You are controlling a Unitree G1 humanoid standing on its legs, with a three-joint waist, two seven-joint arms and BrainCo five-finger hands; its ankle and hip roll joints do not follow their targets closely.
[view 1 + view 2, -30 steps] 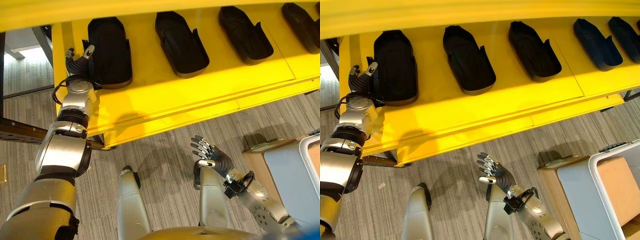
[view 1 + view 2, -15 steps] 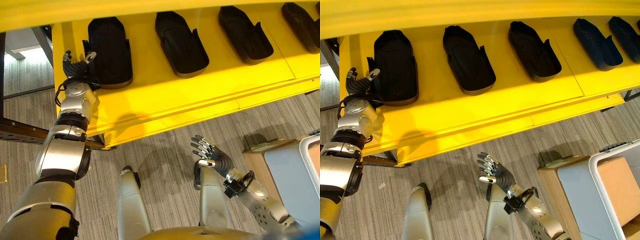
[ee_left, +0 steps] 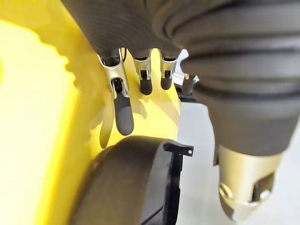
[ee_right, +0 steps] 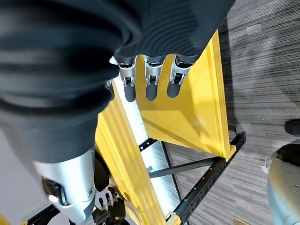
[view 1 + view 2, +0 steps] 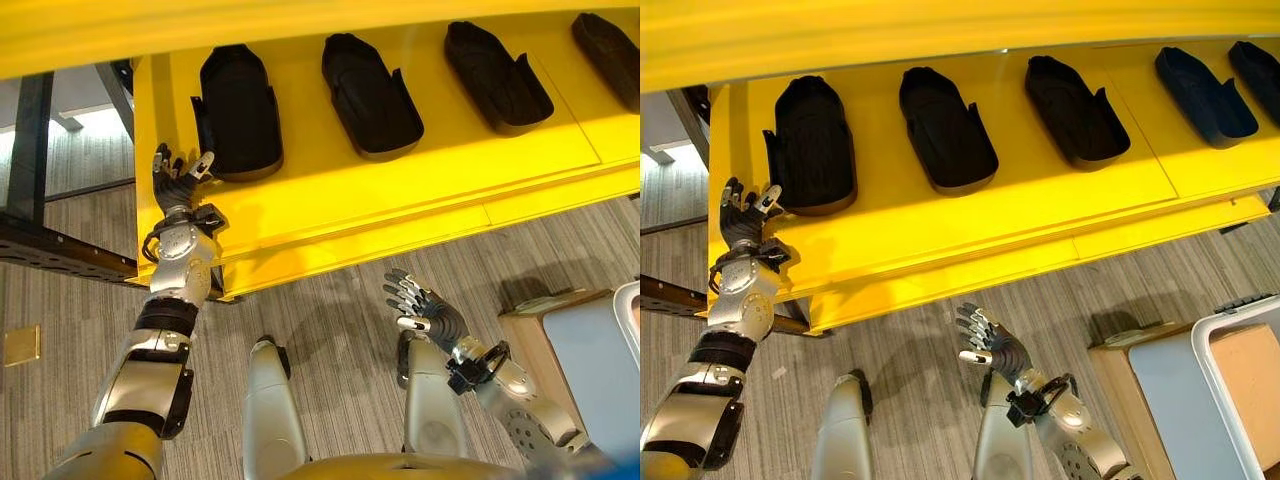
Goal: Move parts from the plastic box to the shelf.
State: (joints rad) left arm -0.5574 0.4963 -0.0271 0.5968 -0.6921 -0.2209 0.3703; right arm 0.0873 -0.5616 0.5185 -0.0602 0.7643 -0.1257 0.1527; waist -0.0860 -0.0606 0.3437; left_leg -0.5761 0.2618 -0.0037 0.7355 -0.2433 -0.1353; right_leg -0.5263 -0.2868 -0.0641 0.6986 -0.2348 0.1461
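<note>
Left eye view: left hand (image 5: 181, 181), fingers spread and empty, sits at 7 o'clock of the black moulded plastic part (image 5: 240, 112), probably just set on the yellow shelf (image 5: 330, 190). Right hand (image 5: 425, 310) idles, fingers loose.

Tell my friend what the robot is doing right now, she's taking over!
Left hand: open, holding nothing, at the left end of the yellow shelf, just off the leftmost black part.
Right hand: open, holding nothing, low over the floor in front of the shelf.
Done: a row of black parts lies on the shelf, the leftmost one included.
Plastic box: at the right on the floor; the views do not show what is in it.
Left: probably go back to the box for another part, if any remain.
</note>
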